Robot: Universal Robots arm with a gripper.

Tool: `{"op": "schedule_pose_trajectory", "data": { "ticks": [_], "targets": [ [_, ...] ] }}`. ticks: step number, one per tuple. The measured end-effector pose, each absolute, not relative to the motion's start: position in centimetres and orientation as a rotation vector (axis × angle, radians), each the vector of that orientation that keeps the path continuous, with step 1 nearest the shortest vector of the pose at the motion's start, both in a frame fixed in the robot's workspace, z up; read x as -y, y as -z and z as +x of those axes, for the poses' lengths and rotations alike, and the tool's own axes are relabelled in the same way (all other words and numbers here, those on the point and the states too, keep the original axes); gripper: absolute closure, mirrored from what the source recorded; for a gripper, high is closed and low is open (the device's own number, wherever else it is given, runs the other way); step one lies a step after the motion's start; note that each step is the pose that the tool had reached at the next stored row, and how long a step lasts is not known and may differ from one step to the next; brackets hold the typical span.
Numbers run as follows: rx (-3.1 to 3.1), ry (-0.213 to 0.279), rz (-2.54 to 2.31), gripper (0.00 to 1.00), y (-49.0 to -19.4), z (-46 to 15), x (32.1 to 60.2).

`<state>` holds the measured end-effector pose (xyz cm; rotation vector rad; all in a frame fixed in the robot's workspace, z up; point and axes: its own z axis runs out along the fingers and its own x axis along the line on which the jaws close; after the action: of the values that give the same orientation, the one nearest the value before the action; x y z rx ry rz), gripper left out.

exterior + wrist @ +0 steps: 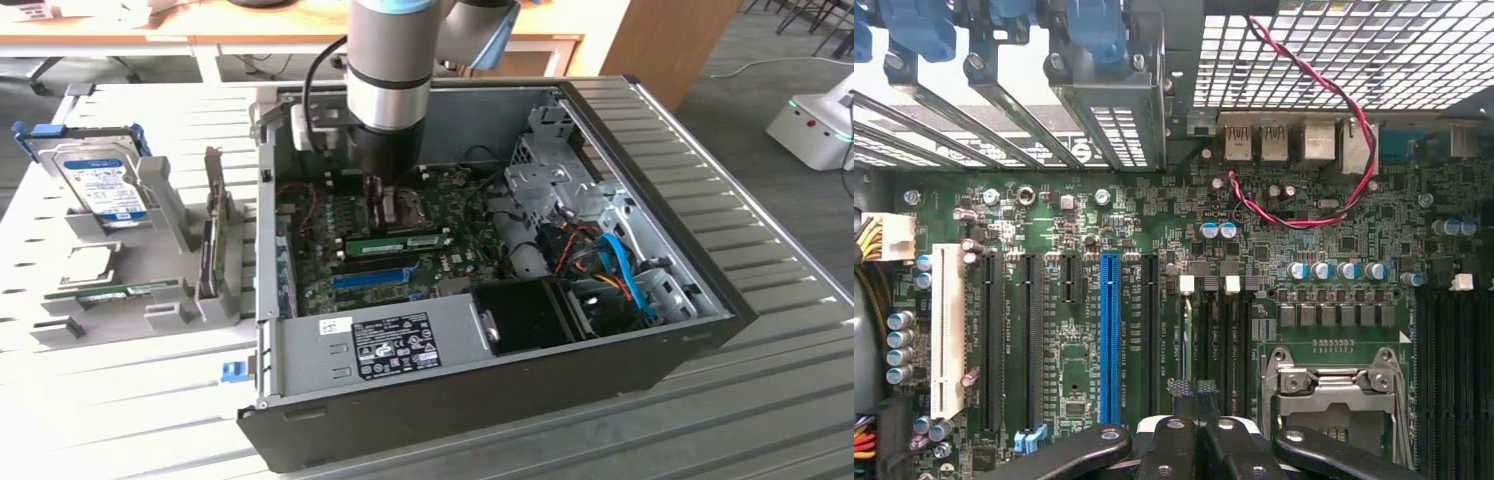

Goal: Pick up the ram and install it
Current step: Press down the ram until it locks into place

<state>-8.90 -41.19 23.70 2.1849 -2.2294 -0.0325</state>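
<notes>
The ram [396,243], a narrow green stick with a pale label, stands on edge in a slot of the motherboard [454,262] inside the open computer case. My gripper [398,216] hangs straight above it, fingers shut together with nothing between them. I cannot tell whether the tips touch the stick. In the wrist view the shut gripper [1196,402] sits over the row of dark memory slots [1212,330] with white end clips, between the blue slot strip [1109,335] and the metal processor socket [1334,385].
A second green stick [127,292] lies in a grey parts holder [160,310] at the exterior view's left, beside a hard drive [104,182]. The case walls [274,250] and the drive cage [561,175] hem in the board. Red and black wires [1304,215] cross near the rear ports.
</notes>
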Motion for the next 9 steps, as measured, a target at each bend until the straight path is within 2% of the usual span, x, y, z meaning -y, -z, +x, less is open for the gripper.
{"op": "schedule_pose_trajectory", "data": {
  "ticks": [9],
  "targets": [
    [2.229, 0.033, 2.185, 0.89, -23.13, -8.9, 41.19]
  ]
}}
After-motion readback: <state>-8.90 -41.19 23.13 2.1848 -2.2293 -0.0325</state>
